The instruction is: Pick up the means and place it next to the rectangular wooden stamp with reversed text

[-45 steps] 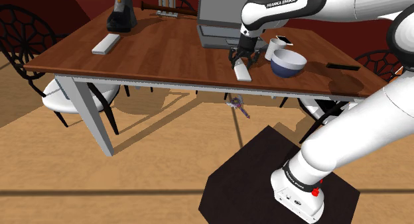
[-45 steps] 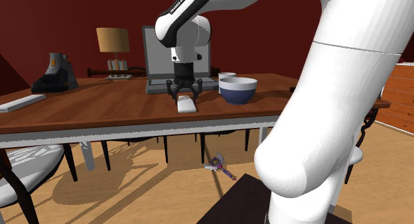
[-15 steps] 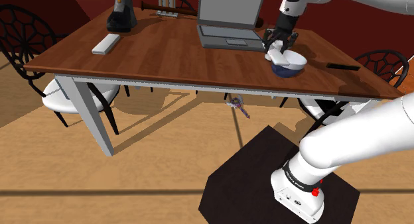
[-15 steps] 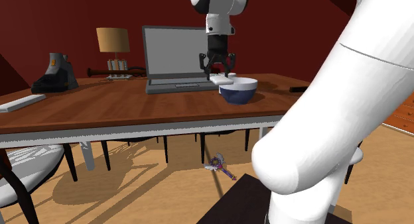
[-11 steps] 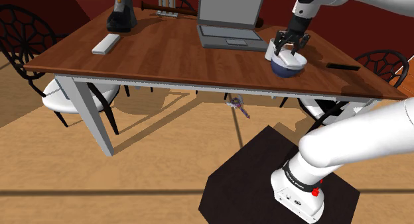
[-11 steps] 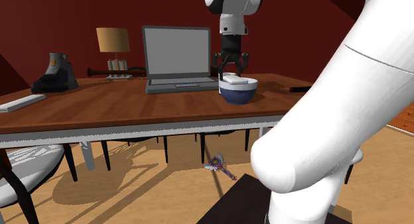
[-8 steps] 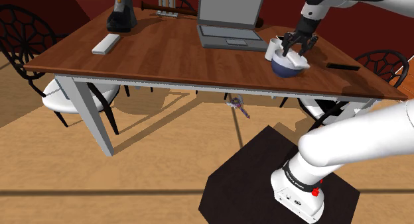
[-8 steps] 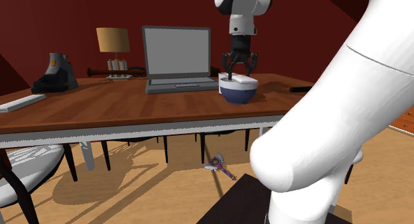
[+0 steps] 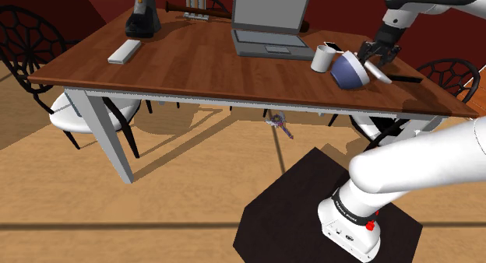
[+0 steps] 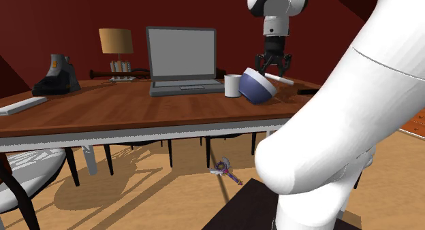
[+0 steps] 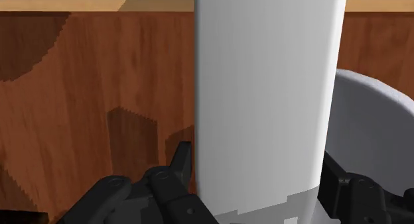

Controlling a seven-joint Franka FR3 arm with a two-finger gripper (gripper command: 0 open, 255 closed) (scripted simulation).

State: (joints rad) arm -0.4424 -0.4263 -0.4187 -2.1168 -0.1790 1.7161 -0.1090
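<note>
Dark red walls close in a room with a plank floor, and a brown wooden table stands over it. Above the table's end nearest the robot's stand hangs the black two-finger gripper, its jaws clamped on a long flat white bar. The bar slants down from the jaws and is off the tabletop. From the hand's own camera the white bar runs straight out between the fingers, which press on both its long edges.

Just beside the jaws, on the side toward the laptop, a dark blue bowl with a pale inside lies tipped on its rim. I can't tell whether it touches the bar. Beyond the bowl, farther from the jaws, a white mug stands upright, then an open grey laptop.

On the jaws' other side, close by, a thin black strip lies flat on the wood. Well away from the jaws, at the table's opposite end, lies a second flat white block.
</note>
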